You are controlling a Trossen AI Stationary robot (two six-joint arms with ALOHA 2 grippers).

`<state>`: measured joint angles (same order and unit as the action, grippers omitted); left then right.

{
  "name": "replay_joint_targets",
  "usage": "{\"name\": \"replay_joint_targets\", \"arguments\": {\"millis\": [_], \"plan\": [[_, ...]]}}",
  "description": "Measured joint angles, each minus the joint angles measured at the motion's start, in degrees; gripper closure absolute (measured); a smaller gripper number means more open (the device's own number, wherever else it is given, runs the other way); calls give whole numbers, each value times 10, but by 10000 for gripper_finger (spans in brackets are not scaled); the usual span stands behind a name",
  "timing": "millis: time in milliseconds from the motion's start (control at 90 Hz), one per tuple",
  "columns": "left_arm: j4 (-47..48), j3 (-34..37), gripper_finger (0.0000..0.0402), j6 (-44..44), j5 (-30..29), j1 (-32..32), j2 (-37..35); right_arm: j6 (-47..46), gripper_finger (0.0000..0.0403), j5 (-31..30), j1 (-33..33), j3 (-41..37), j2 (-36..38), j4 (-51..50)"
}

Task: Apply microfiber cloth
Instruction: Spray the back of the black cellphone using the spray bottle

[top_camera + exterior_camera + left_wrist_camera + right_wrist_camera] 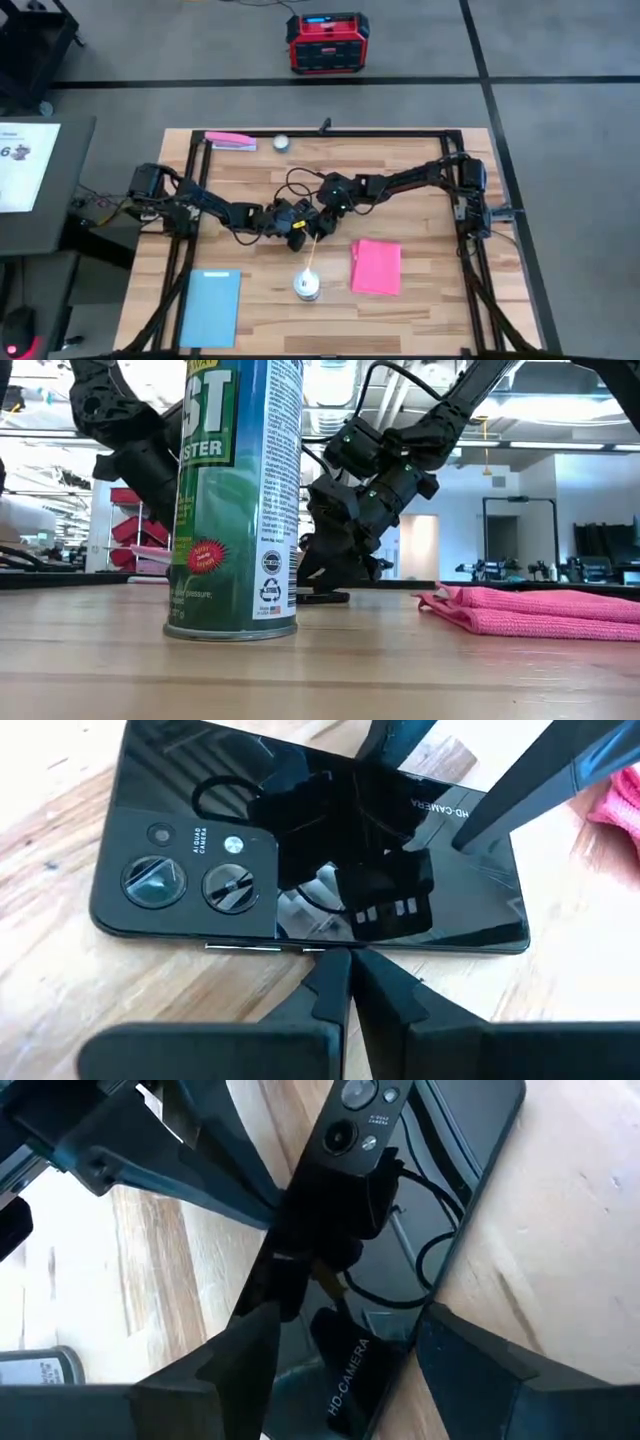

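Microfiber cloth [376,266] lies apart from both hands [300,228], untouched.

Lighting's even from my end, overhead and soft, so the wooden table [420,180] barely shows shadows. The low view looks into bright ceiling lights, leaving both arms as dark silhouettes, and the spray can [238,500] up close is a bit soft. The glossy black phone [300,850] mirrors everything above it. The wrist views' near fingers are blurry, probably too close to focus.

Grey floor [560,60], bright ceiling lights [560,405]
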<state>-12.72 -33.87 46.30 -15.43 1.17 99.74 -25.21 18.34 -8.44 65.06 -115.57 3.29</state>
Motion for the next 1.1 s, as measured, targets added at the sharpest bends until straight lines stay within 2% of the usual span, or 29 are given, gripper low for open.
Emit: {"name": "replay_joint_targets", "arguments": {"millis": [133, 389, 611, 689, 833, 944, 1100], "plan": [[-7, 10, 402, 5, -2, -2, 0, -2, 189, 0, 5, 0, 0, 0], [-95, 58, 401, 27, -3, -9, 0, -22, 189, 2, 16, 0, 0, 5], [-110, 68, 401, 21, -9, -20, 0, -48, 193, 9, 25, 0, 0, 1], [-109, 68, 401, 19, -19, -21, 0, -52, 198, 32, 32, 0, 0, 0], [-114, 67, 401, 19, -39, -24, 3, -47, 214, 64, 54, 2, -2, 63], [-115, 67, 401, 22, -41, -25, 5, -47, 232, 45, 56, 3, -1, 102], [-131, 67, 401, 23, -44, -25, 17, -12, 251, 20, 52, 2, -1, 47]]}}
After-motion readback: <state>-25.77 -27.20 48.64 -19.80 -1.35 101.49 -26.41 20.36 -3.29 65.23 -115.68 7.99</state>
